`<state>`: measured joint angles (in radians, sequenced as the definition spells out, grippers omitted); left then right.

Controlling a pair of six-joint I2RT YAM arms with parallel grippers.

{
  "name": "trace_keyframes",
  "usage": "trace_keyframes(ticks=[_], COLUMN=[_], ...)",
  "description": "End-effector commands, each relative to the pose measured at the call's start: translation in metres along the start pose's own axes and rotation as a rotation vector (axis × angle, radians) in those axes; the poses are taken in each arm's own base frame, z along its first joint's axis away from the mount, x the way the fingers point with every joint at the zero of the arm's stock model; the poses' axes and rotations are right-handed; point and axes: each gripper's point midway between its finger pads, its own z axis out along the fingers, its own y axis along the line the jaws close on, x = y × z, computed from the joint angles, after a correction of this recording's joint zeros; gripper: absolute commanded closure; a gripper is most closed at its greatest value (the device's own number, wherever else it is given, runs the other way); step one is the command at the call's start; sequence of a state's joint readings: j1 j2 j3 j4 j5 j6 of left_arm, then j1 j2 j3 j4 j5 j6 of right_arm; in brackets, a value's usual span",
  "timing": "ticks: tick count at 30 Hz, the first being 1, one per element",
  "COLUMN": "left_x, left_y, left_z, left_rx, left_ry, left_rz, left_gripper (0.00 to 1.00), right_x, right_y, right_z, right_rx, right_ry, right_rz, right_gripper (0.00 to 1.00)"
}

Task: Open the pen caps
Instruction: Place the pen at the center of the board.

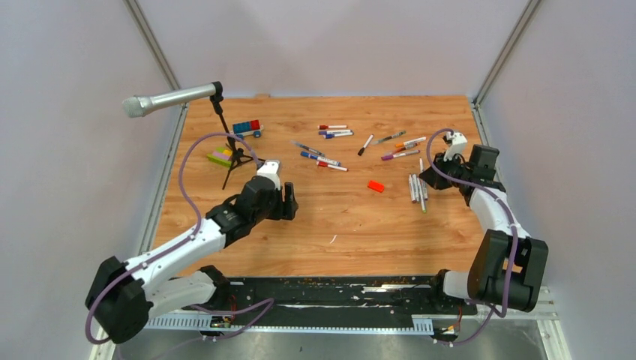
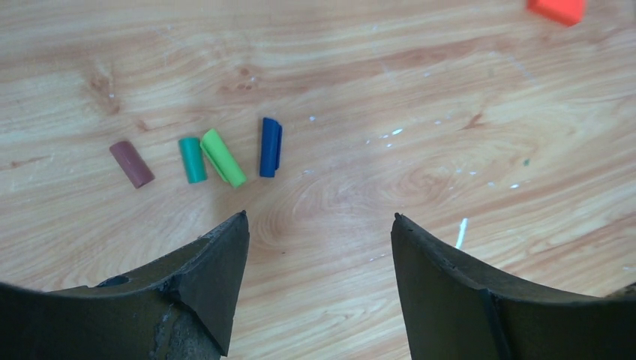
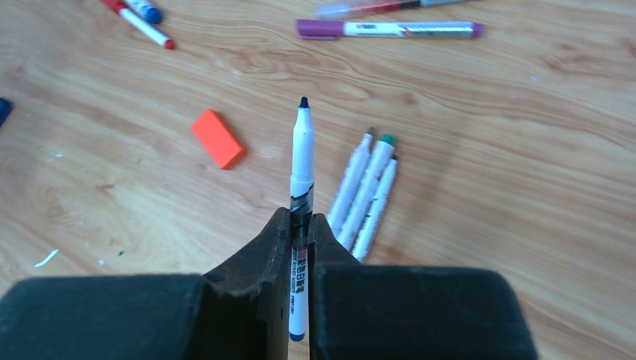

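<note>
1. Your left gripper (image 2: pixel 319 219) was open. Its two jaws stood wide apart and nothing was between them.
2. Four loose pen caps lay in a row on the table (image 2: pixel 360 90) just beyond this gripper, well apart from the orange-red block (image 2: pixel 556 9) and to its left in the left wrist view.
3. Counting towards the block, they were the brown cap (image 2: pixel 132 163), the teal cap (image 2: pixel 193 159), the light green cap (image 2: pixel 223 157) and the blue cap (image 2: pixel 271 147).
4. The teal and light green caps lay very close at one end. I could not tell if they touched.
5. Your right gripper (image 3: pixel 300 219) was closed on the white pen (image 3: pixel 302 150), with the barrel pressed between both jaws.
6. This pen had no cap. Its dark tip pointed away from the wrist camera and appeared just to the right of the block in the right wrist view.
7. Three uncapped pens (image 3: pixel 366 191) lay side by side on the wood, to the right of the block and beside the held pen.
8. Beyond the block lay the purple pen (image 3: pixel 390 29), with its cap on.
9. In the top view the block was between your two grippers, nearer to the right one.
</note>
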<state>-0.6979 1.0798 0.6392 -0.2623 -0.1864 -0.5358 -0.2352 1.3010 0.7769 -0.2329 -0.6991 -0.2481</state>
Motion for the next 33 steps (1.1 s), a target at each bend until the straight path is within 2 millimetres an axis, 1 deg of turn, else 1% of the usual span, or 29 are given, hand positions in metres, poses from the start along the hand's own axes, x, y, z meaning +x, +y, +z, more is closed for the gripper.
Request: trace_keyframes(ticks=[1, 4, 9, 17, 20, 25, 33], left_x=[-0.029, -0.028, -0.023, -0.020, -0.020, -0.019, -0.020], left_y=[-0.013, -0.010, -0.007, -0.007, -0.008, -0.008, -0.010], left_z=[-0.019, -0.027, -0.031, -0.032, -0.032, -0.031, -0.034], left_rx=[0.094, 0.110, 0.126, 0.134, 0.136, 0.138, 0.153], left_ry=[-0.151, -0.190, -0.217, -0.217, -0.218, -0.215, -0.219], left_rz=[-0.061, -0.075, -0.094, -0.107, -0.110, -0.113, -0.119], left_gripper=[0.24, 0.22, 0.20, 0.20, 0.20, 0.20, 0.20], right_x=[0.003, 0.013, 0.030, 0.054, 0.058, 0.062, 0.059], right_y=[-0.035, -0.045, -0.061, -0.066, -0.067, -0.068, -0.066], right_z=[0.002, 0.004, 0.008, 0.016, 0.017, 0.019, 0.018], right_rx=[0.147, 0.167, 0.190, 0.154, 0.151, 0.148, 0.139], right_ry=[0.008, 0.044, 0.119, 0.231, 0.250, 0.267, 0.264], right_rz=[0.063, 0.096, 0.153, 0.211, 0.220, 0.230, 0.234], right_gripper=[0.99, 0.99, 0.99, 0.96, 0.93, 0.85, 0.75])
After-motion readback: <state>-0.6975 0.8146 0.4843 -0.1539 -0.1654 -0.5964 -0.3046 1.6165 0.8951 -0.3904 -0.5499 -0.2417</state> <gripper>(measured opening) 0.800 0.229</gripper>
